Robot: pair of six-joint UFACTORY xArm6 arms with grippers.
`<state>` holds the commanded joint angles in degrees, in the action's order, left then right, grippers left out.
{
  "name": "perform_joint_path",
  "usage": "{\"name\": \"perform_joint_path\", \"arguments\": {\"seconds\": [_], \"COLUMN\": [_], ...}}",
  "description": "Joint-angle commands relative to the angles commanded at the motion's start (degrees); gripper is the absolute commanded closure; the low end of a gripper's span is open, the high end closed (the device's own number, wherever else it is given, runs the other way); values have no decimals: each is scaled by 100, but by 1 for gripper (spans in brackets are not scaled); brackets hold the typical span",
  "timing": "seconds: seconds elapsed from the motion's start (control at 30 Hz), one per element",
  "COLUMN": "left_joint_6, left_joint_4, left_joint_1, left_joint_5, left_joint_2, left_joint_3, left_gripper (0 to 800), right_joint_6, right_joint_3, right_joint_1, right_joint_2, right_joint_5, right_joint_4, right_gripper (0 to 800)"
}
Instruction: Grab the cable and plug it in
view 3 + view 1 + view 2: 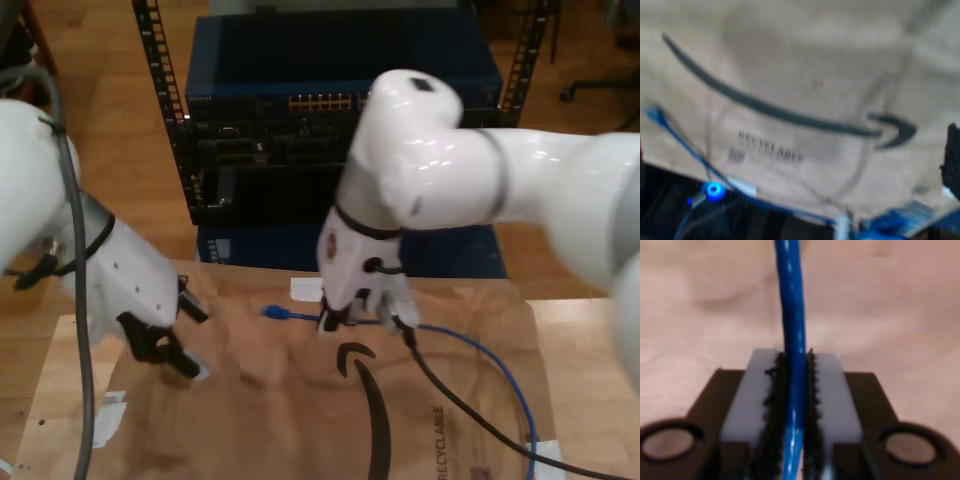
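Observation:
The thin blue cable (500, 372) lies across brown paper (260, 400) on the table. Its free plug end (272, 312) points toward the exterior view's left. My second gripper (330, 320) is shut on the cable a short way behind that plug. In the second wrist view the cable (792, 315) runs straight out between the toothed pads (827, 390) of my second gripper (795, 357). My first gripper (190, 340) hangs open over the paper at the exterior view's left, apart from the cable. The first wrist view shows the cable (685, 145) and its plug (654, 114), blurred.
A dark equipment rack (330, 140) with a row of ports (330, 100) stands behind the table. A thicker black cable (480, 420) trails from the second arm across the paper. White tape (108, 415) holds the paper's edge. A blue light (714, 190) glows beyond the paper.

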<state>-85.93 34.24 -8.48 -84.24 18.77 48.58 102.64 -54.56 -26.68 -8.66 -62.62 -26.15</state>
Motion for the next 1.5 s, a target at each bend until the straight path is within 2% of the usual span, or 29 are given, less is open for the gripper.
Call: {"name": "perform_joint_path", "arguments": {"seconds": [0.13, 0.23, 0.33, 0.57, 0.8, 0.97, 1.33, 1.43, 1.5], "left_joint_6": [466, 853, 1134, 1486, 1934, 1952, 1952, 1952, 1952], "left_joint_4": [932, 1662, 2013, 2145, 2690, 2708, 2708, 2708, 2708], "left_joint_1": [-35, -211, -396, -475, -774, -791, -791, -782, -791], "left_joint_5": [-668, -932, -1152, -1433, -1925, -1960, -2101, -2092, -2092], "left_joint_2": [-281, -290, -325, -369, -369, -369, -378, -378, -396], "left_joint_3": [316, 316, 316, 316, 316, 299, 281, 255, 255], "left_gripper": [6, 6, 7, 7, 7, 11, 78, 123, 191], "right_joint_6": [-26, -26, -132, -413, -844, -1196, -1213, -1213, -1213], "right_joint_3": [79, 88, 105, 0, 0, 9, 44, 44, 53], "right_joint_1": [62, 114, 149, 563, 791, 1231, 1240, 1240, 1240], "right_joint_2": [-484, -703, -791, -897, -897, -897, -835, -765, -747], "right_joint_5": [-413, -501, -510, -879, -1284, -1653, -1670, -1679, -1679], "right_joint_4": [-387, -466, -677, -1345, -2004, -2620, -2629, -2620, -2620], "right_gripper": [782, 782, 782, 783, 784, 783, 782, 783, 783]}}
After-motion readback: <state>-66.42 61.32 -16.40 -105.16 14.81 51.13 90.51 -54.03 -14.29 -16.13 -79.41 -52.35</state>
